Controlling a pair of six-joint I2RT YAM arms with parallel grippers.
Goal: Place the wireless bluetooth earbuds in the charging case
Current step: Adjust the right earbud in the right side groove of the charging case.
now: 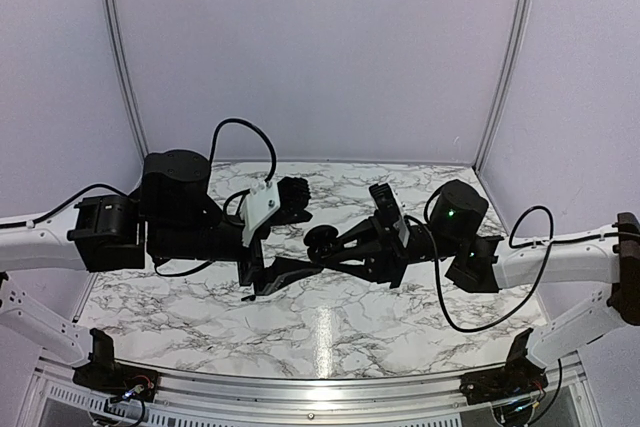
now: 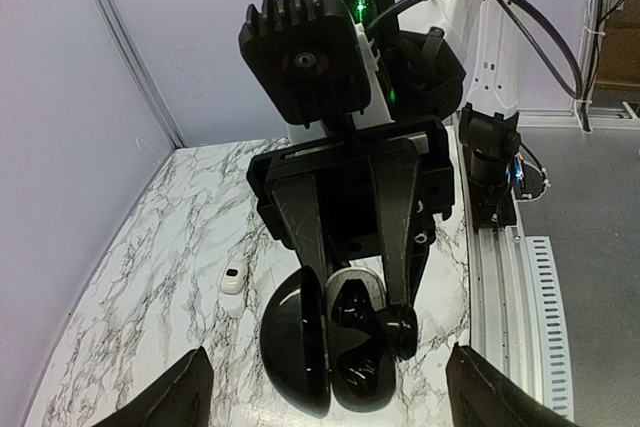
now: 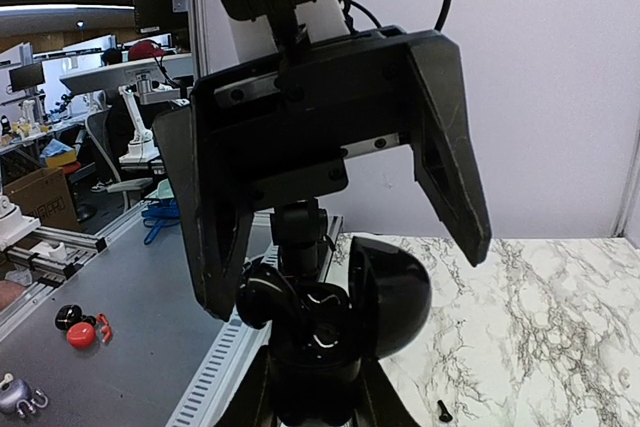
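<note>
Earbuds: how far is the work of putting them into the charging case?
Done: nothing confirmed; no earbud shows seated. In hand: the right tool is shut on an open black round shell, the open left tool flanking it. Left: a small dark stub, maybe an earbud, lies on the marble table, not inserted.

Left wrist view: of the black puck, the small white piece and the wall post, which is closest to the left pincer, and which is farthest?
1. The black puck: nearest, right between the open fingers of the left pincer.
2. The white piece: farther out, lying on the marble to the left.
3. The wall post: farthest, at the back left, beyond the tabletop.
</note>
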